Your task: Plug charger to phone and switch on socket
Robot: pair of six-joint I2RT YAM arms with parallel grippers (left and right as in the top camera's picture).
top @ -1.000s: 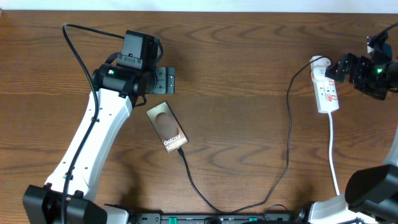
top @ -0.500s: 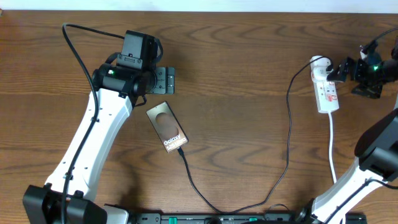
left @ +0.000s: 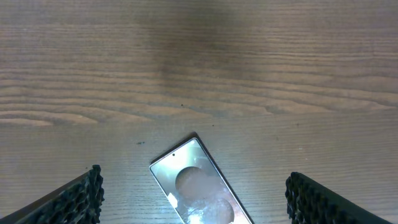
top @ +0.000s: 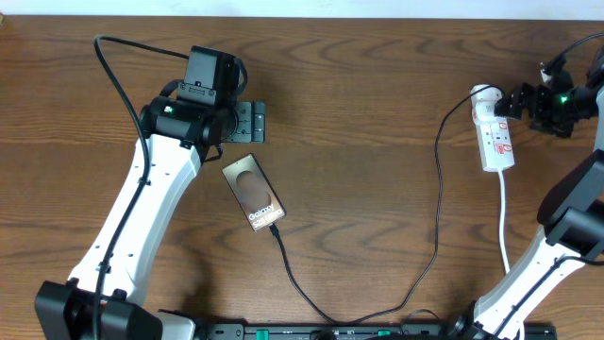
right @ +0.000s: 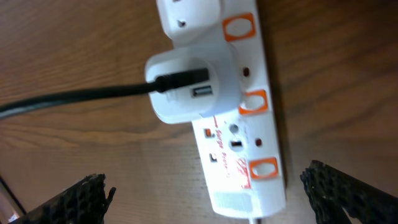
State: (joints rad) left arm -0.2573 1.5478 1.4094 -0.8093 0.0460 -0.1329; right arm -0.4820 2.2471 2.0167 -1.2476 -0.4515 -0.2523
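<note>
The phone (top: 254, 194) lies back-up and slanted on the wooden table, and its top end shows in the left wrist view as phone (left: 200, 190). The charger (top: 436, 203) runs as a thin black cable from the phone's lower edge, loops along the near edge and climbs to a white adapter (right: 193, 87) plugged into the socket (top: 494, 132). My left gripper (top: 253, 123) hovers open just beyond the phone, with nothing between its fingers (left: 74, 199). Open too, my right gripper (top: 517, 99) hangs over the socket (right: 239, 158), its orange switches (right: 254, 101) in sight, fingers (right: 339, 193) wide on either side.
The socket's white cord (top: 505, 217) trails toward the near edge beside the right arm's white base (top: 528, 283). A thick black robot cable (top: 118, 80) arcs along the left arm. The table's far edge (top: 302, 11) borders a white wall.
The right arm has swung, its elbow coming into view at the right edge, and its gripper has come down lower by the socket. The left arm, phone and cable are unmoved.
</note>
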